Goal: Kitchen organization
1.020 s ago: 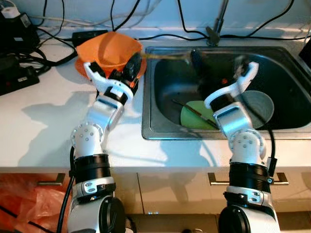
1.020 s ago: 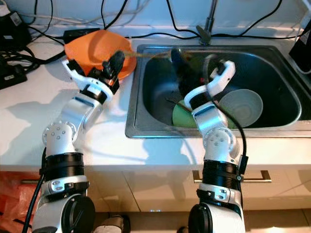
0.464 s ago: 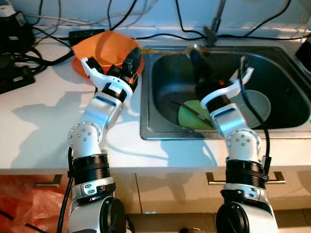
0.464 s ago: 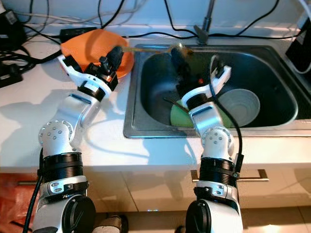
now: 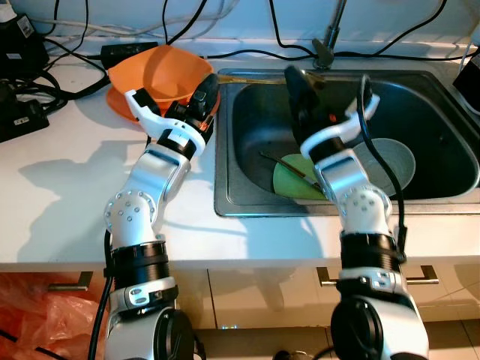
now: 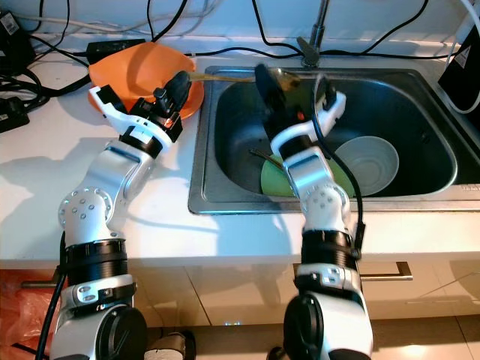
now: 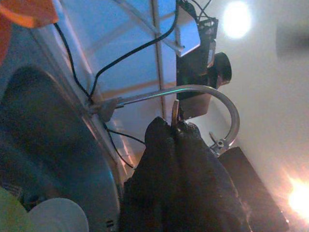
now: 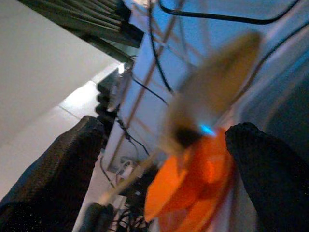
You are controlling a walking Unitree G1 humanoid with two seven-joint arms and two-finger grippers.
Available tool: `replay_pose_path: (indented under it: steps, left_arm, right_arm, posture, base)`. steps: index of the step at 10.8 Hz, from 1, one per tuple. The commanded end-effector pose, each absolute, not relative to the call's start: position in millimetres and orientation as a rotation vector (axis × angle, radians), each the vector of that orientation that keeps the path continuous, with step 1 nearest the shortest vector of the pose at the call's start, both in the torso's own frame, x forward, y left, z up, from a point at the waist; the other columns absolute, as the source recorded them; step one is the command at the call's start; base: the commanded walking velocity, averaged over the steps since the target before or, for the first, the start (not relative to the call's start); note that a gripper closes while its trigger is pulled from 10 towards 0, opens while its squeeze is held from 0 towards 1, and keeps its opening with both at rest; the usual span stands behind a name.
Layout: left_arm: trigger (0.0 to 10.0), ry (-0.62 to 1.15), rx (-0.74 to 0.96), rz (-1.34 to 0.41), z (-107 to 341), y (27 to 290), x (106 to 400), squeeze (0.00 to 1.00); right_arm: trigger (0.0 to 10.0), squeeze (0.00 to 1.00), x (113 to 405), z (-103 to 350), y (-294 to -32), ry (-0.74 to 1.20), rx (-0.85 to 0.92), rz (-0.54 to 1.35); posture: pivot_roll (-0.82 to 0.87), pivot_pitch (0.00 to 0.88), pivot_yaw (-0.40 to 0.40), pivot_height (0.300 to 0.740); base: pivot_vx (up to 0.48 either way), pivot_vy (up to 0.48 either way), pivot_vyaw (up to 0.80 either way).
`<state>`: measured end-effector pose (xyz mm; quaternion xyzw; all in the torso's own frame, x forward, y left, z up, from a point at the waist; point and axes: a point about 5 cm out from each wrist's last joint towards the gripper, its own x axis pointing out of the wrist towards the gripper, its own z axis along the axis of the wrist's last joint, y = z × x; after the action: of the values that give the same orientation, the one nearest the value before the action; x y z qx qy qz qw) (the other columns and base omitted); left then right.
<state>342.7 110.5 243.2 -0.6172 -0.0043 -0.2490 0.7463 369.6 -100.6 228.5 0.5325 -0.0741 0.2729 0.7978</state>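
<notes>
The left arm reaches up and forward across the white counter (image 5: 67,187), its gripper (image 5: 204,96) at the near rim of the orange bowl (image 5: 161,71) by the sink's (image 5: 450,176) left back corner. Its fingers are pressed together on the thin handle of a wooden spoon (image 5: 255,77), which lies along the sink's back edge with its bowl end near the faucet (image 5: 330,37).

The right arm rises from the sink front and bends back and leftward; its gripper (image 5: 330,94) hangs over the basin with the fingers spread wide, one on either side of the spoon's bowl end in the wrist view, not touching it.

In the basin lie a green plate (image 5: 296,180) with a dark stick across it and a grey bowl (image 5: 394,161) beside it.

Compared with a second ago, the right gripper has swung left and back toward the spoon's end; the left gripper has kept its hold by the orange bowl.
</notes>
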Motion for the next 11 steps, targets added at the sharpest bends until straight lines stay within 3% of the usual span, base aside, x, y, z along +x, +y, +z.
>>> replay_pose_path:
  steps: [1,2,3,11]
  left_arm:
    - [0.0,0.028,-1.393,-0.568,238.9,94.7,337.7,0.0]
    - [0.0,0.029,-1.393,-0.567,238.5,94.7,337.8,0.0]
    - [0.0,0.027,-1.393,-0.567,238.6,94.7,338.0,0.0]
    - [0.0,0.018,-1.385,-0.55,238.7,96.7,341.6,0.0]
  right_arm:
    - [10.0,0.0,371.5,235.2,-100.5,-0.187,1.149,0.595]
    - [2.6,0.0,373.2,238.6,-102.0,-0.208,1.155,0.595]
    - [0.0,0.0,373.6,241.2,-102.7,-0.222,1.159,0.6]
    - [0.0,0.0,372.1,239.3,-108.5,-0.239,1.17,0.568]
  posture:
    - [0.06,0.129,-0.02,0.74]
    - [0.05,0.128,-0.02,0.74]
    - [0.05,0.127,-0.02,0.74]
    - [0.05,0.122,-0.018,0.74]
  base:
    - [0.0,0.0,0.0]
    - [0.0,0.0,0.0]
    - [0.0,0.0,0.0]
    - [0.0,0.0,0.0]
